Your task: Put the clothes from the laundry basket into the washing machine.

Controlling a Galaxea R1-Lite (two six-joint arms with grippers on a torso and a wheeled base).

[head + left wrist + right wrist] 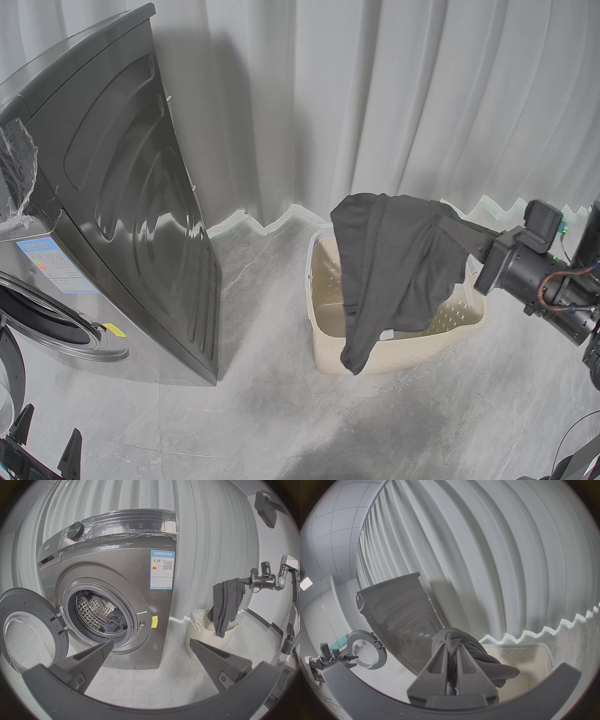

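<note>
A dark grey garment (394,269) hangs from my right gripper (447,222) above the cream laundry basket (400,361), its lower end draped over the basket's front rim. In the right wrist view the gripper (452,648) is shut on a bunched fold of the garment (478,661), with the basket (531,655) below. The grey washing machine (125,187) stands to the left, its round door (28,627) swung open. Another dark garment (117,623) lies inside the drum (97,608). My left gripper (150,644) is open and holds nothing, low in front of the machine (47,437).
White curtains (375,94) hang behind the machine and basket. Bare grey floor (269,400) lies between the machine's front corner and the basket. The open door (9,375) juts out near my left gripper.
</note>
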